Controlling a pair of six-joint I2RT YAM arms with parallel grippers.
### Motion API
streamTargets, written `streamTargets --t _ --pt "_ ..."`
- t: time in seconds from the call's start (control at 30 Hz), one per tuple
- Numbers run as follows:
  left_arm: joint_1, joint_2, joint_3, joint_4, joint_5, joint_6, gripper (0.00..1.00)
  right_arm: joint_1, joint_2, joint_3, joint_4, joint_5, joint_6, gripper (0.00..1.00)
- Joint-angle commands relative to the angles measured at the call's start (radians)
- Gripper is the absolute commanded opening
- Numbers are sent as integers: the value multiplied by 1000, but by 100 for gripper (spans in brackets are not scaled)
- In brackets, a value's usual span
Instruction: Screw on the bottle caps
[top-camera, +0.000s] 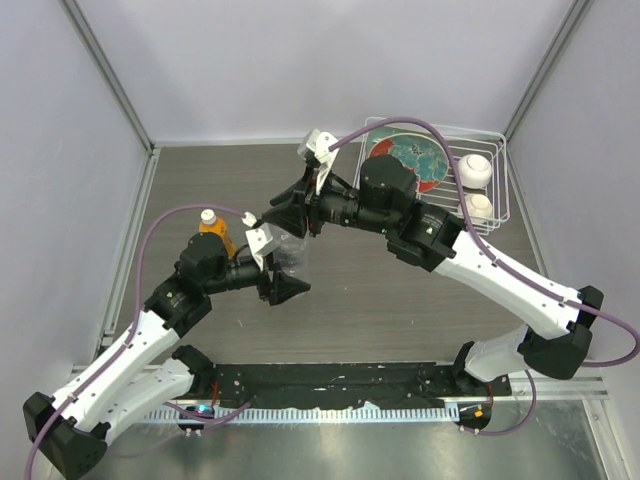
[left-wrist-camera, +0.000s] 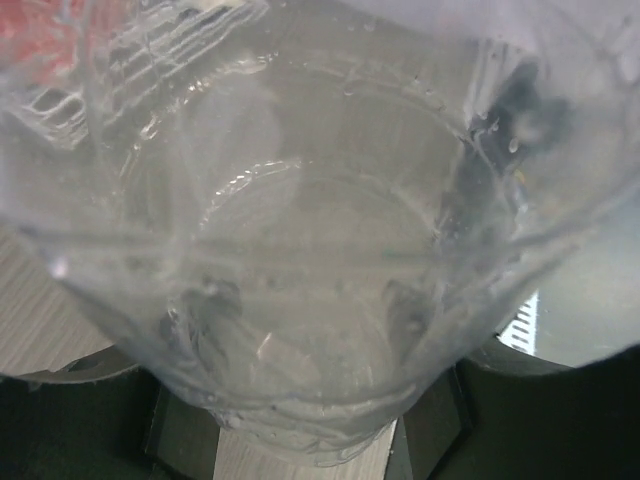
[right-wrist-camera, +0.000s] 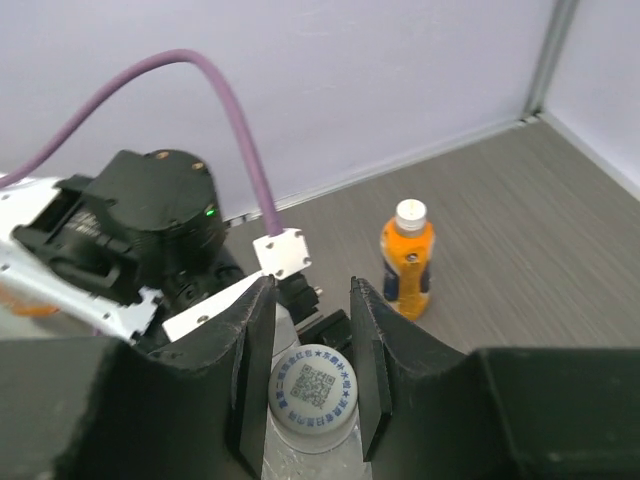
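The clear bottle is held upright above the table and fills the left wrist view. My left gripper is shut on its lower body, one dark finger on each side. A white cap with blue print sits on the bottle's neck. From the side, my right gripper is shut on that cap. The shorter orange bottle stands alone to the left with a cream cap on top.
A white wire basket at the back right holds a red-and-teal plate and two white balls. Grey walls enclose the table on three sides. The left arm's wrist sits close beside the right fingers.
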Motion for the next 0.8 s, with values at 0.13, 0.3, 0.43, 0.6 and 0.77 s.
streamTargets --t 0.13,0.3,0.43,0.6,0.77 --pt "15 -23 42 189 -177 -19 0 50 -40 -65 -94 350 30 40" --pt "15 -31 15 179 -155 -22 0 50 -100 -89 -9 321 36 64" --pt "15 -31 12 179 -144 -24 0 50 -101 -75 -8 278 34 58" --pt "15 -34 5 166 -100 -19 0 50 -88 -62 -2 262 28 56" --pt "15 -43 -16 142 -52 -7 0 50 -68 -32 -8 264 5 56"
